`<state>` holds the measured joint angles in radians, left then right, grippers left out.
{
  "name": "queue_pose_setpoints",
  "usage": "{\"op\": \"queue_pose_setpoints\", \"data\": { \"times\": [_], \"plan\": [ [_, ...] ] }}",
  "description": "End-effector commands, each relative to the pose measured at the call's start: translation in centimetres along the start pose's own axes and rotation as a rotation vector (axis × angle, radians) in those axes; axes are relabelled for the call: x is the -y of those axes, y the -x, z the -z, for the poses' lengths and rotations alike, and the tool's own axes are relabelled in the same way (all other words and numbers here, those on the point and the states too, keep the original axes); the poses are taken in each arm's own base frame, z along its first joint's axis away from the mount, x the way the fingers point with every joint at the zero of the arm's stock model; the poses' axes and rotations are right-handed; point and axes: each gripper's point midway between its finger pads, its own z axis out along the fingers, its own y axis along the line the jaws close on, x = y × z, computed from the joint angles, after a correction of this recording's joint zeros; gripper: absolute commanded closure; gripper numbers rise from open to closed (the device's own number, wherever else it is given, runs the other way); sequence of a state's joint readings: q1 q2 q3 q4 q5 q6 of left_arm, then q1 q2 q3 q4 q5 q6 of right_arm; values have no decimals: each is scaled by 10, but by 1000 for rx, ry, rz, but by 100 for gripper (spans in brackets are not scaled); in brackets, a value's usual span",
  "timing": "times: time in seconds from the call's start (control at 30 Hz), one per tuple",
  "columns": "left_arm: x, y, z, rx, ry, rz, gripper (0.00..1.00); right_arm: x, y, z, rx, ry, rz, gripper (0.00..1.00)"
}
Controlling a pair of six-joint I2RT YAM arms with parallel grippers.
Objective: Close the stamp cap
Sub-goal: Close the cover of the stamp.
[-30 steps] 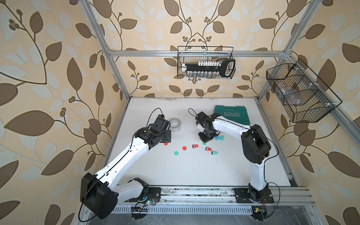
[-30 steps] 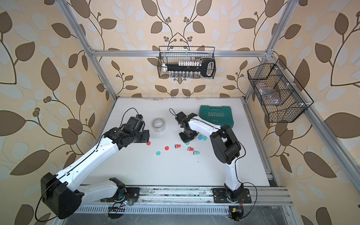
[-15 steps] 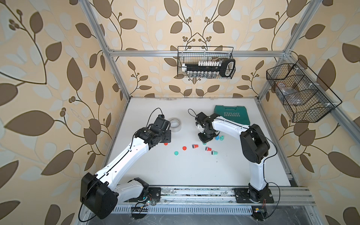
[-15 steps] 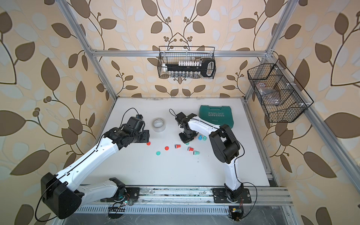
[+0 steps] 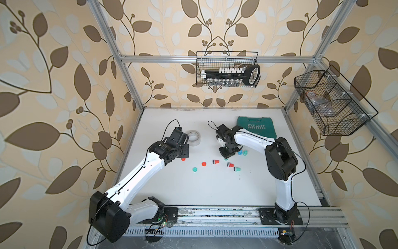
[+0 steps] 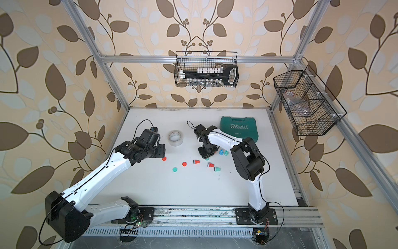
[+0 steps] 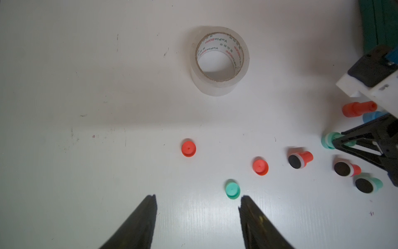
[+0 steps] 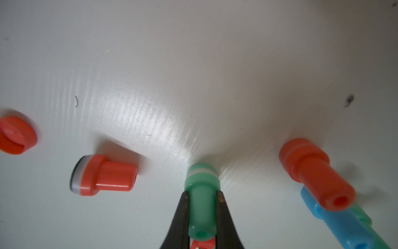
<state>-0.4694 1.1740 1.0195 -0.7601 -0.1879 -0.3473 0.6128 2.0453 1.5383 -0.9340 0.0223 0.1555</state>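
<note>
My right gripper is shut on the handle of a green stamp. The stamp stands head-down on the white table, with a green cap below its white ring. In both top views the gripper covers most of this stamp. My left gripper hangs open and empty over the table, and a loose green cap lies just off one fingertip. Two loose red caps lie beyond it. Two red stamps and a green one lie on their sides with black pads bare.
A clear tape roll sits behind my left gripper. A green tool case lies at the back right. Capped blue, green and red stamps cluster beside the right gripper. Wire baskets hang on the walls.
</note>
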Motion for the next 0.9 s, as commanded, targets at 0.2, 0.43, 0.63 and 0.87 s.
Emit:
{"op": "queue_pose_setpoints", "data": {
  "times": [0.2,0.43,0.63,0.87],
  "plan": [
    [-3,7,4,10,16,-6,36,1,-3,1,-11,5,7,100],
    [-3,7,4,7,17,-7,36,-1,1,14,14,15,6,100],
    [-3,7,3,5,19,-8,36,-2,-1,15,14,20,5,100],
    [-3,7,3,4,18,-7,36,-2,-5,15,9,24,2,100]
  ]
}}
